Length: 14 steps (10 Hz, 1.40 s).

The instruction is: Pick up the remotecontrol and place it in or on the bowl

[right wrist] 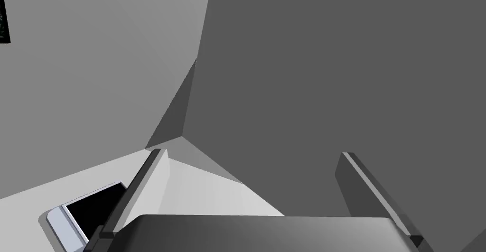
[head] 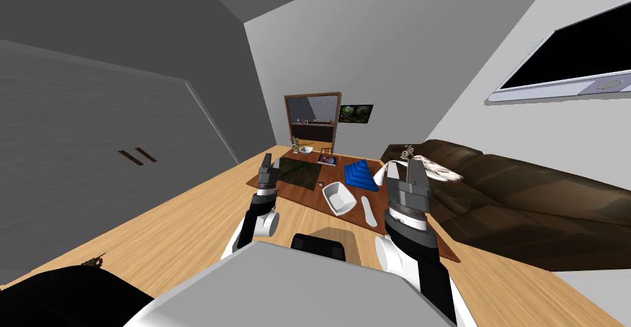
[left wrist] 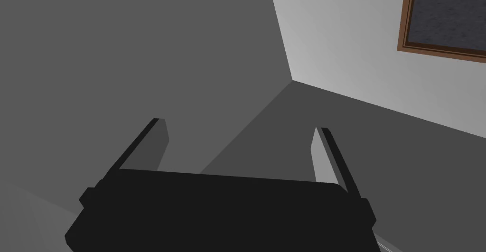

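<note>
Left tool and right tool both raised, fingers spread, empty; white remote lies flat on desk just beside white bowl, so lower right tool, straddling its narrow width.

No text, label, brand, number or sign can be read; the book cover on the table, mid-frame, is too small to tell
</note>
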### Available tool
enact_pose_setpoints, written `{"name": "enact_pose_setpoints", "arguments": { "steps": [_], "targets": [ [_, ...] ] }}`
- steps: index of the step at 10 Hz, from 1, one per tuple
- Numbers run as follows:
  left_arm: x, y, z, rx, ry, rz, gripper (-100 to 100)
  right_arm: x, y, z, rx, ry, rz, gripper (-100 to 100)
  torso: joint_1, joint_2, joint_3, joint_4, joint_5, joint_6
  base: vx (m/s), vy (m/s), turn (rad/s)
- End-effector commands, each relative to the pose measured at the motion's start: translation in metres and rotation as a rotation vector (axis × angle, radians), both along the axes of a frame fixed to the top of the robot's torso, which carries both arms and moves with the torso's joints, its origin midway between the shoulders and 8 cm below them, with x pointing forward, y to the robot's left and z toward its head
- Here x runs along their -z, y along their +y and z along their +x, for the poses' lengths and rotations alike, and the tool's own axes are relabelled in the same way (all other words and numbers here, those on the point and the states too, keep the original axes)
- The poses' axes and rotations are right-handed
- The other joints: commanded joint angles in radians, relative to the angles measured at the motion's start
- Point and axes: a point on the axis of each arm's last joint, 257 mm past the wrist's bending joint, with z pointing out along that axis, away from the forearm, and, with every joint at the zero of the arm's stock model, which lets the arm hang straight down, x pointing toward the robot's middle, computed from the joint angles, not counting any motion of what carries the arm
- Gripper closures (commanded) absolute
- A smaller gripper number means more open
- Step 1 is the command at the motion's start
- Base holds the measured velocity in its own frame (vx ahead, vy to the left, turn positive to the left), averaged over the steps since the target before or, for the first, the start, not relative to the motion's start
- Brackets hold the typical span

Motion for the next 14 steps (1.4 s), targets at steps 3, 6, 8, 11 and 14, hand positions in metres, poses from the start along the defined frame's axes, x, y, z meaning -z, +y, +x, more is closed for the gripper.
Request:
{"name": "enact_pose_setpoints", "arguments": {
  "steps": [3,6,8,11,14],
  "targets": [
    [0.000,0.000,0.000,0.000,0.000,0.000,0,0.014,0.008,0.005,-0.037,0.047,-0.065,-100,-0.003,0.002,0.001,0.000,-0.001,0.000,-0.031,-0.029,0.090],
    [0.000,0.000,0.000,0.000,0.000,0.000,0,0.035,0.014,0.010,-0.072,0.112,-0.123,-100,-0.004,0.003,0.002,0.001,-0.001,0.000,-0.045,-0.043,0.121],
    [0.000,0.000,0.000,0.000,0.000,0.000,0,0.063,0.014,0.016,-0.098,0.196,-0.160,-100,-0.003,0.004,0.002,0.001,-0.001,0.000,-0.071,-0.052,0.215],
    [0.000,0.000,0.000,0.000,0.000,0.000,0,0.082,0.017,0.019,-0.126,0.253,-0.205,-100,-0.005,0.004,0.003,0.001,-0.001,0.000,-0.061,-0.057,0.127],
    [0.000,0.000,0.000,0.000,0.000,0.000,0,0.123,0.013,0.021,-0.157,0.371,-0.246,-100,-0.004,0.004,0.002,0.001,-0.001,0.000,-0.060,-0.041,0.201]
  ]
}}
